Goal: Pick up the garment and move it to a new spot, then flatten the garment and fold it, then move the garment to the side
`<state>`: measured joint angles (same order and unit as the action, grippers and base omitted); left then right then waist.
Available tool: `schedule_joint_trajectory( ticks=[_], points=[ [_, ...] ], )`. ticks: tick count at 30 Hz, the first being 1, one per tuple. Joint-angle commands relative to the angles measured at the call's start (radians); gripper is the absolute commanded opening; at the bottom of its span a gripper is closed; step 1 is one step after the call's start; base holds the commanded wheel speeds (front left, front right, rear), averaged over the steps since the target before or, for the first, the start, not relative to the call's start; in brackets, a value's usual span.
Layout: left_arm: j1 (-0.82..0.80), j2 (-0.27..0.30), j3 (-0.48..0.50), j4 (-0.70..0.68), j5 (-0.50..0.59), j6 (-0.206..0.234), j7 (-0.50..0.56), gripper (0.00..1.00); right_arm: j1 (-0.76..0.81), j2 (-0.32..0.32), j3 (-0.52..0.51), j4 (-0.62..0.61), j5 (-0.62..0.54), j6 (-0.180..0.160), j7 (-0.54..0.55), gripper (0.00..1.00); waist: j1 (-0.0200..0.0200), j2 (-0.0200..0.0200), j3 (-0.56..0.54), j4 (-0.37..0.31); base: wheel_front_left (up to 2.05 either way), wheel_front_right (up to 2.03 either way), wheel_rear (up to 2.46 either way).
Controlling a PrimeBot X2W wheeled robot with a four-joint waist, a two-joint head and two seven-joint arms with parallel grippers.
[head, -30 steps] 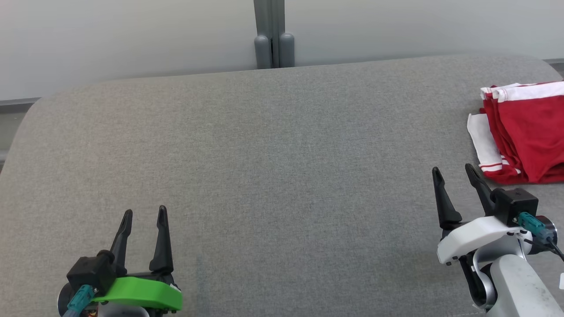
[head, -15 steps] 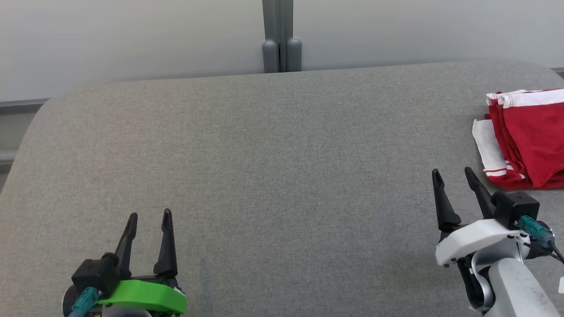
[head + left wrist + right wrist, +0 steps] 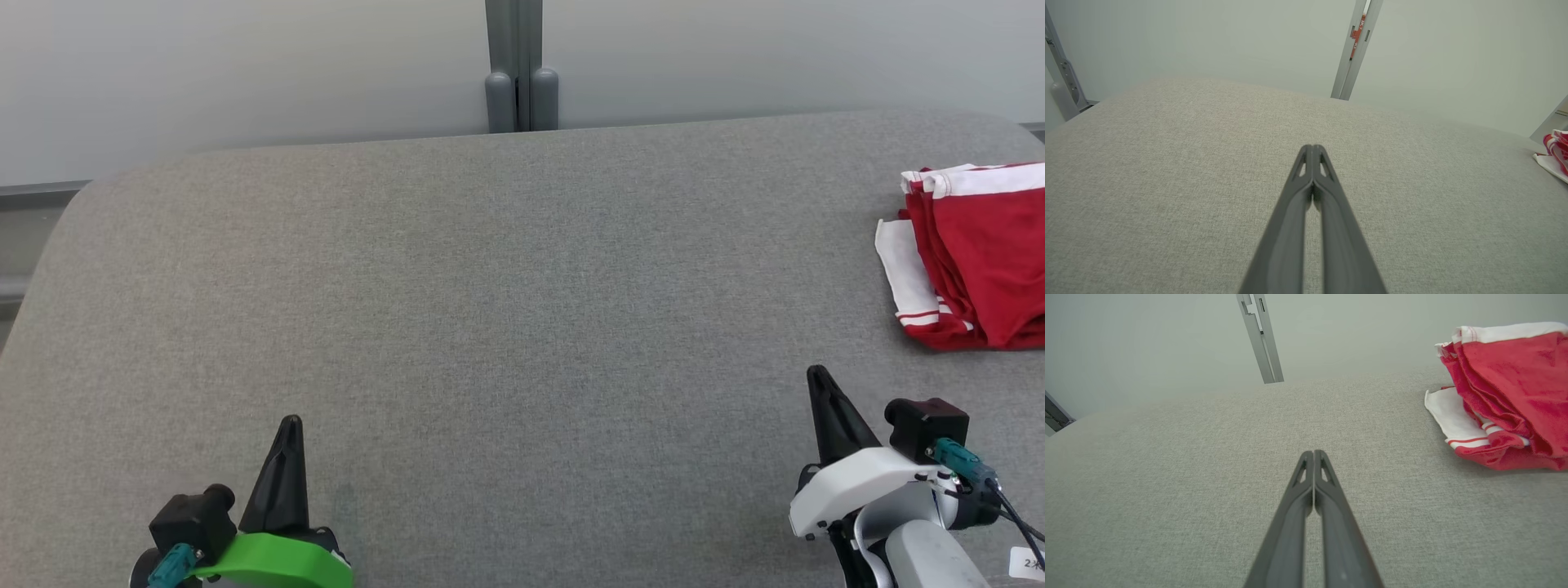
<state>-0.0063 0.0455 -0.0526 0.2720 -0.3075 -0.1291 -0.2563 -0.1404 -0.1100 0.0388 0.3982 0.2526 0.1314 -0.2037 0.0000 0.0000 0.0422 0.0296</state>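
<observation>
The garment [image 3: 980, 253] is red with white bands and lies folded at the far right of the grey padded surface [image 3: 506, 310]; the right wrist view has the garment [image 3: 1511, 392] at its upper right, and the left wrist view catches a sliver of the garment [image 3: 1555, 153] at its right edge. My left gripper [image 3: 290, 425] stands shut and empty at the lower left, fingertips pressed together [image 3: 1312, 148]. My right gripper [image 3: 816, 376] is shut and empty at the lower right, well short of the garment, its tips [image 3: 1313, 453] over bare fabric.
A grey post [image 3: 521, 65] rises behind the surface's far edge against a pale wall. The surface's corners are rounded, and a wide stretch of bare grey fabric lies between the two grippers.
Both grippers have closed from open and drawn back toward the bottom of the head view. The head camera shifted slightly earlier; the garment lies as it did.
</observation>
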Motion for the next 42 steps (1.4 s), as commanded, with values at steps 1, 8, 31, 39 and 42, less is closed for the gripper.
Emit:
schedule_joint_trajectory(
  ticks=[1,8,31,39,42],
  points=[
    [-0.002,0.002,0.002,-0.009,-0.033,0.000,0.006,0.00,-0.008,-0.001,-0.007,-0.007,0.032,0.000,0.010,0.00,0.0000,0.0000,-0.001,0.000,0.00,0.00,0.00],
    [-0.012,0.009,0.009,-0.012,-0.166,0.001,0.035,0.00,-0.004,0.004,-0.022,-0.023,0.162,0.000,0.041,0.00,0.0000,0.0000,-0.003,-0.002,0.00,0.00,0.00],
    [-0.045,0.025,0.037,-0.016,-0.535,-0.001,0.121,0.00,0.008,0.021,-0.061,-0.067,0.531,0.000,0.125,0.00,0.0000,0.0000,-0.010,-0.008,0.00,0.00,0.00],
    [-0.052,0.028,0.046,-0.019,-0.635,-0.001,0.146,0.00,0.012,0.026,-0.073,-0.078,0.633,0.000,0.149,0.00,0.0000,0.0000,-0.013,-0.010,0.00,0.00,0.00],
    [-0.055,0.029,0.049,-0.020,-0.670,-0.001,0.155,0.00,0.013,0.027,-0.077,-0.082,0.668,0.000,0.157,0.00,0.0000,0.0000,-0.014,-0.010,0.00,0.00,0.00]
  ],
)
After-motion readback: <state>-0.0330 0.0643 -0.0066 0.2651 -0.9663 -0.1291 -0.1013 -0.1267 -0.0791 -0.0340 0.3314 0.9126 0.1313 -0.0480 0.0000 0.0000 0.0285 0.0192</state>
